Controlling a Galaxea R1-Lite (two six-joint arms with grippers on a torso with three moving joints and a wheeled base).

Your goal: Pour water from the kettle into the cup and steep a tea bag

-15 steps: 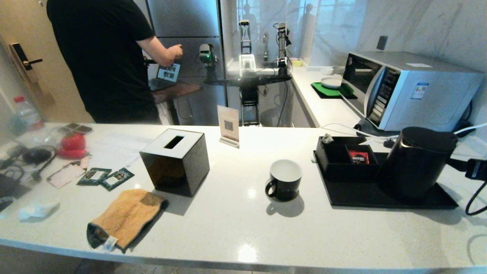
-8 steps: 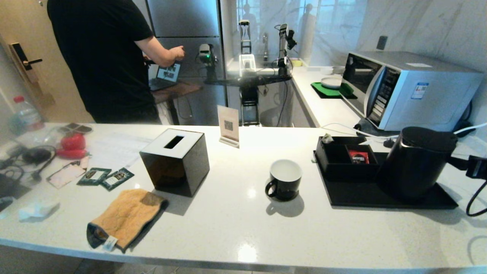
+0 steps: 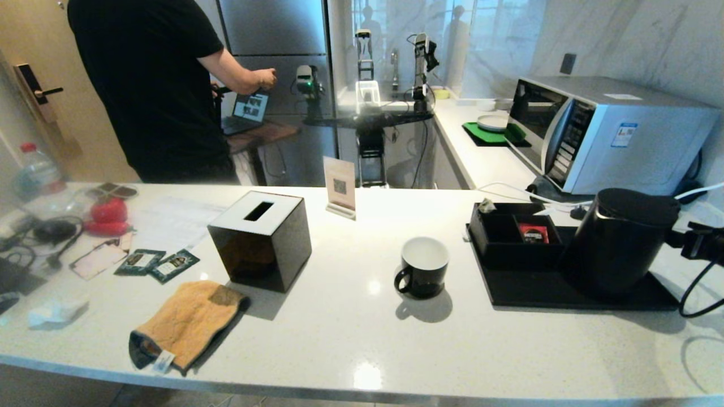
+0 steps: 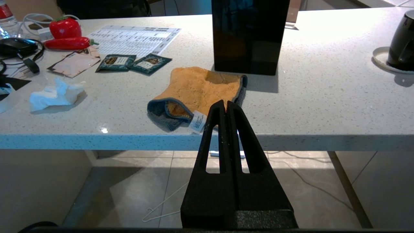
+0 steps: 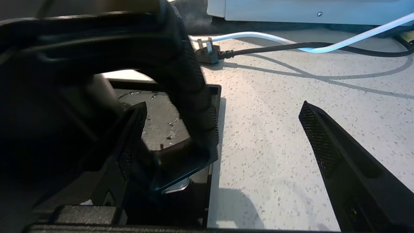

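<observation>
Right gripper [image 5: 223, 129] stands wide open beside the kettle [image 3: 619, 243], its 2 textured black fingers [image 5: 323, 142] spread with the kettle's loop handle [image 5: 190, 97] between them; in the right wrist view one finger sits inside the loop and the other is out over the speckled counter, neither clearly touching the handle. In the head view this gripper shows only at the far right edge, just right of the kettle. The kettle stands upright with its lid on at the right end of a black tray [image 3: 526, 291], next to a black compartment box [image 3: 512, 234] that holds a red packet [image 3: 533, 232]; a small pale sachet, probably the tea bag [image 3: 485, 206], rests at the box's back left corner. The cup [image 3: 423, 267] sits upright on the white counter [image 3: 350, 339] just left of the tray, handle toward the left, white inside showing and apparently dry. Left gripper [image 4: 225, 108] is held above counter height near the front edge with its fingers pressed together, holding nothing, near an orange cloth [image 4: 200, 92]. A black tissue box [image 3: 260, 240] stands behind the cloth, and 2 dark green packets [image 3: 157, 263] lie to its left. A microwave [image 3: 608, 133] sits on the rear counter behind the kettle.
</observation>
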